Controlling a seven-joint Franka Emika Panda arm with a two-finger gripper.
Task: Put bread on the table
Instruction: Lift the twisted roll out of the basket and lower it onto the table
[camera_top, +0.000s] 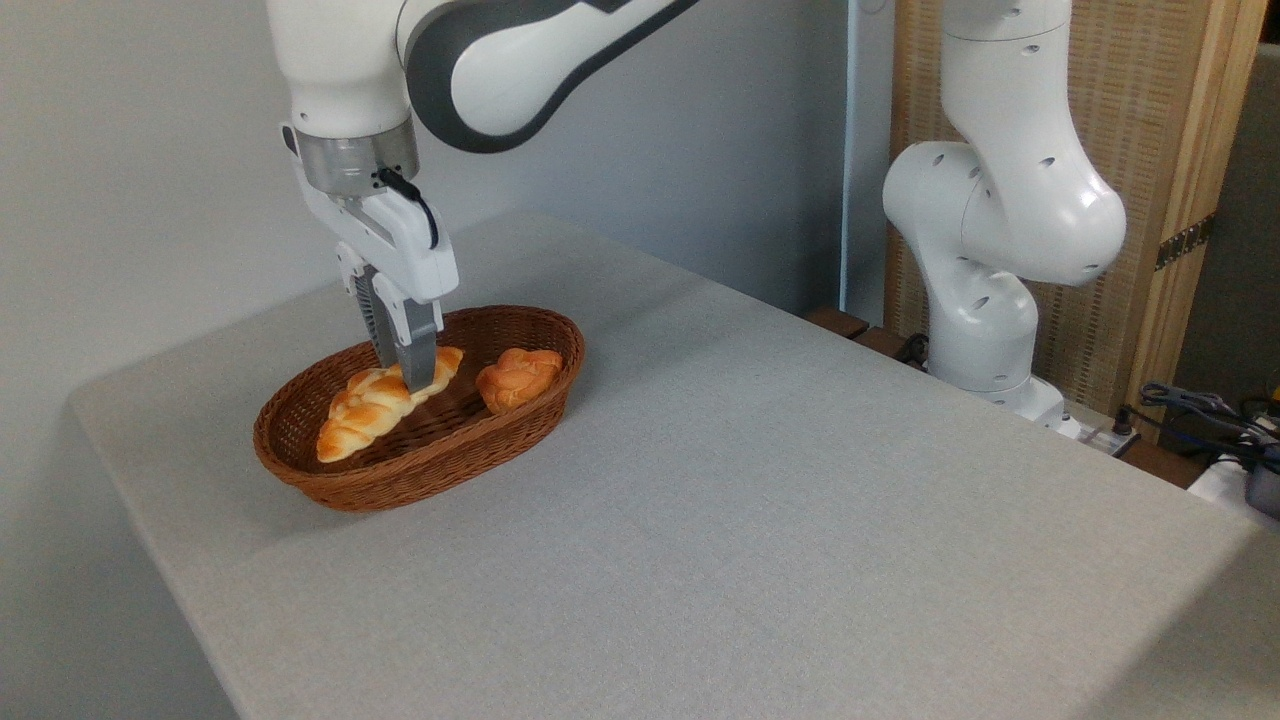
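The gripper (410, 378) hung down into the wicker basket (520, 425) at the table's (800, 520) far left, its fingers straddling the bread (375, 405) toward the far-right end. The loaf lay in the basket with its long axis running near-left to far-right. Whether the fingers had pinched it, I could not tell. A small bun (518, 377) sat just right.

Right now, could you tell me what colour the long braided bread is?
Golden-orange with paler seams, the bread shows best in the fixed camera view.
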